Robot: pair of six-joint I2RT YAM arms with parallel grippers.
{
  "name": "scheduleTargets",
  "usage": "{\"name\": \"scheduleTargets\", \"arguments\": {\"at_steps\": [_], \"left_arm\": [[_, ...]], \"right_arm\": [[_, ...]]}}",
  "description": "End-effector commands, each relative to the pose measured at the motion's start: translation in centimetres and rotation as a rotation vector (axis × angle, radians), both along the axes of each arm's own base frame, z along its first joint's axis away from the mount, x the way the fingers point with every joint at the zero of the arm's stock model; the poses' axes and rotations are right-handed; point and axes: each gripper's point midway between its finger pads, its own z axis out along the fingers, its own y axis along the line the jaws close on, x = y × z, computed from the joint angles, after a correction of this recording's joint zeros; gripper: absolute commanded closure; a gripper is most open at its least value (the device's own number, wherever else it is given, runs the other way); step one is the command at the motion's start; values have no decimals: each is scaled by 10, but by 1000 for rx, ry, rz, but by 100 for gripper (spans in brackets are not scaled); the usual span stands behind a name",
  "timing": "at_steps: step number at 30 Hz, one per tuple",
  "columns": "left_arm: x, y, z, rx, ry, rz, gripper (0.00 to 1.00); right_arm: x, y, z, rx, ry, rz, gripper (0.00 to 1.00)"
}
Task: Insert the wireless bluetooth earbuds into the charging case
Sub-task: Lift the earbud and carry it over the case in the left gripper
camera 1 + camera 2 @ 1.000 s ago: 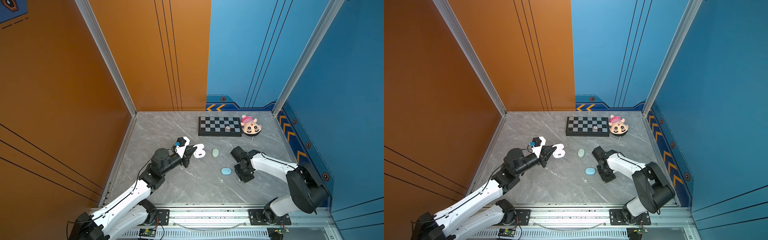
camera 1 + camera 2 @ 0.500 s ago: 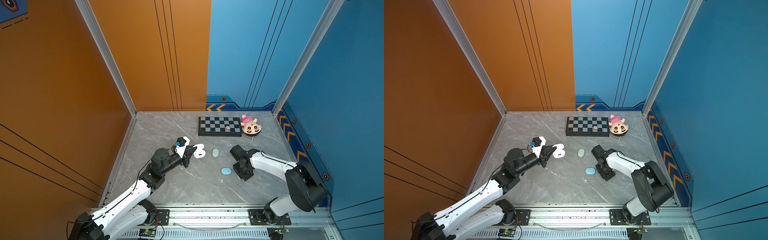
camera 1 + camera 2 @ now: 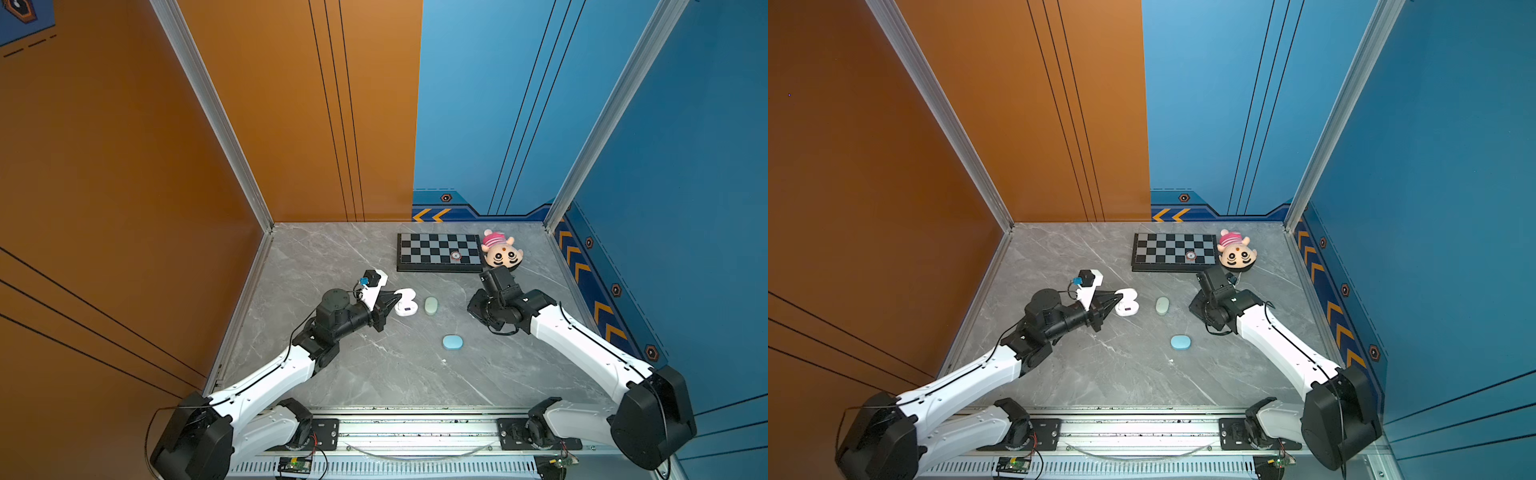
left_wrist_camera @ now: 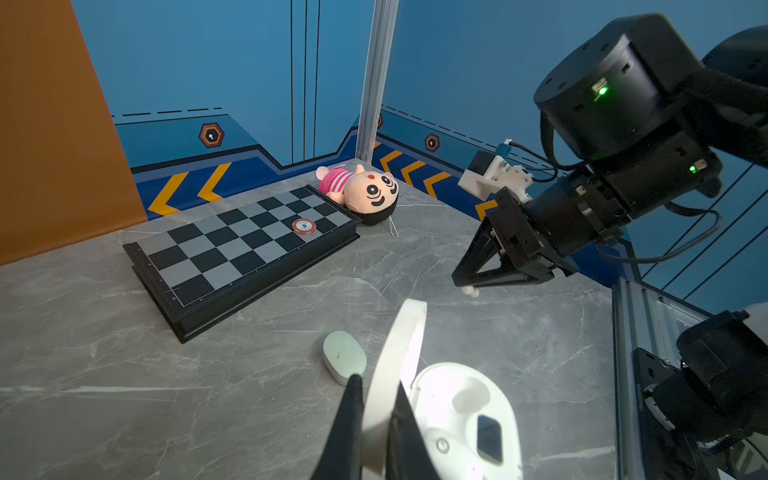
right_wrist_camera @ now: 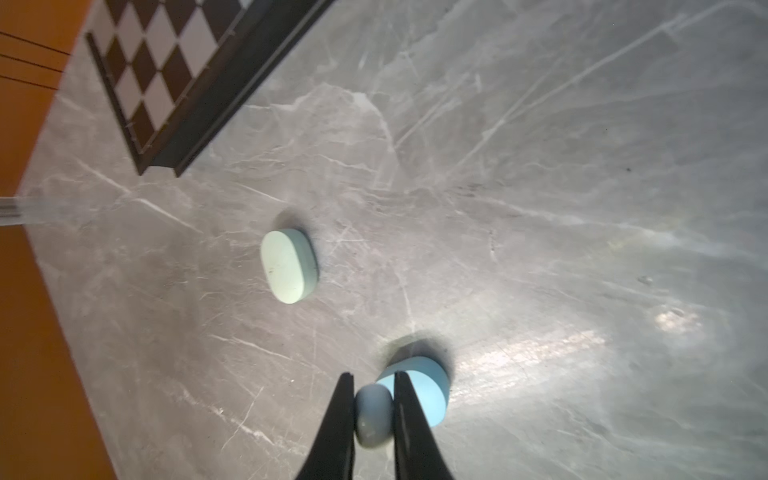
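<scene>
Two grips: left jaws pinch the open white case (image 4: pixel 461 399) by its lid (image 4: pixel 399 353). Right jaws clasp one earbud (image 5: pixel 374 415).

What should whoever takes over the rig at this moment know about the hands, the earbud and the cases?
The left hand is shut on the lid of the open white case.
The right hand is shut on one earbud, apart from that case.
The green case and blue case lie closed on the table.
Done: case opened, earbud picked up.
Left: seat the earbud in the white case; other earbuds not seen.
</scene>
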Motion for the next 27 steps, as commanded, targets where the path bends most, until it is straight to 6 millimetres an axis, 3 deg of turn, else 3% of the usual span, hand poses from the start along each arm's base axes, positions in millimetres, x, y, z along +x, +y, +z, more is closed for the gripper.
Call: {"name": "scheduleTargets", "arguments": {"at_steps": [1, 9, 18, 27], "left_arm": [[3, -10, 31, -76, -67, -60, 100], [13, -25, 38, -98, -56, -118, 100], [12, -33, 50, -119, -59, -173, 100], [14, -37, 56, -137, -40, -201, 100]], "right_arm": [[13, 29, 39, 98, -142, 205, 90], [11, 87, 103, 375, -312, 520, 91], [-8, 103, 156, 521, -474, 696, 91], [-26, 113, 187, 585, -551, 814, 93]]}}
